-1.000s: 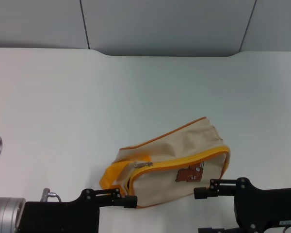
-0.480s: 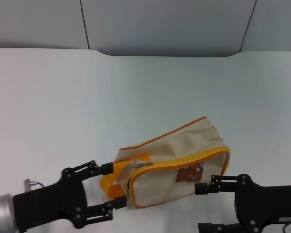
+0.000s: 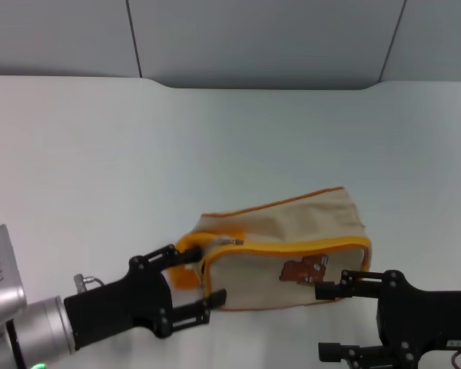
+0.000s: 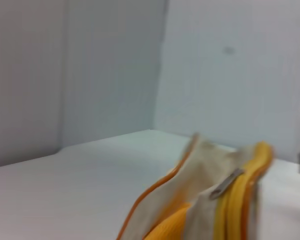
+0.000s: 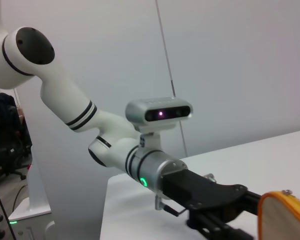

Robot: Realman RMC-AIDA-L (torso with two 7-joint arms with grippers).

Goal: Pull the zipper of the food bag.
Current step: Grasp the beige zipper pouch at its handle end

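Bag lying on its side on the white worktop, in the near middle part, with the bear patch on the face turned to the robot. Zipper running as a yellow-orange band along the upper edge of that face, with the small silver pull tab at its left end, just beside the yellow handle.

Left gripper at the left end of the bag, fingers spread apart: upper one lying along the handle, lower one near the bottom left corner of the bag. Handle and bag corner between the two fingers; whether touching, hard to tell. In the left wrist view, the bag close by, its pull tab seen beside the yellow band.

Right gripper low at the right, near the bottom right corner of the bag, fingers spread, holding nothing; upper one just below the patch. In the right wrist view, the left arm seen across, with an orange-edged corner of the bag.
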